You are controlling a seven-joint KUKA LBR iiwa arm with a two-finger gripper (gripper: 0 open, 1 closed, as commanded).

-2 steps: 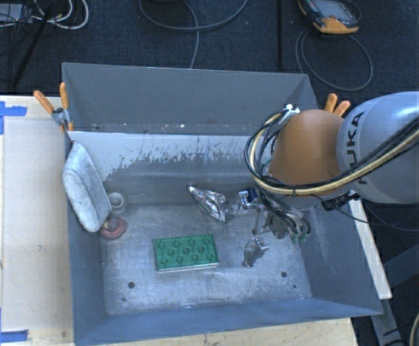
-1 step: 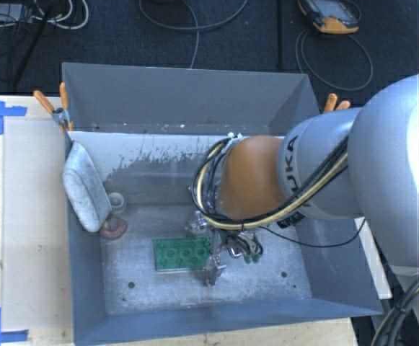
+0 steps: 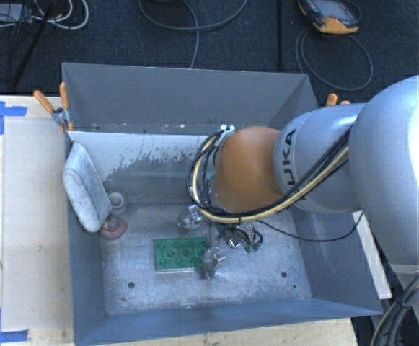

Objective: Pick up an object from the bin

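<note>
Floor: we see dark carpet beyond the bin's far wall, with black cords looping across it and two orange-and-black devices lying on it near the top edge.
Arm: the silver-grey arm comes in from the right and bends down over the middle of the bin, its last link pointing toward the bin floor.
Writing: we read the dark letters "UKA" running up the arm's link just right of the orange cover; a first letter is hidden by the curve.
Bin: the grey metal bin has sloping walls and a scuffed, pale-streaked floor.
Orange cover: a rounded orange cover sits on the wrist, with yellow and black cables looped round its left side.
Grey thing: a long, rounded pale grey object leans against the left wall.
Green plate: a flat green rectangular studded plate lies on the bin floor, slightly left of centre and toward the near wall.
Gripper: the gripper is low over the floor at the plate's right edge, touching or just beside it; we cannot tell whether it is spread or pressed together.
Brown disc: a small reddish-brown disc lies at the foot of the grey thing.
Ring: a small pale ring lies just behind the disc.
</note>
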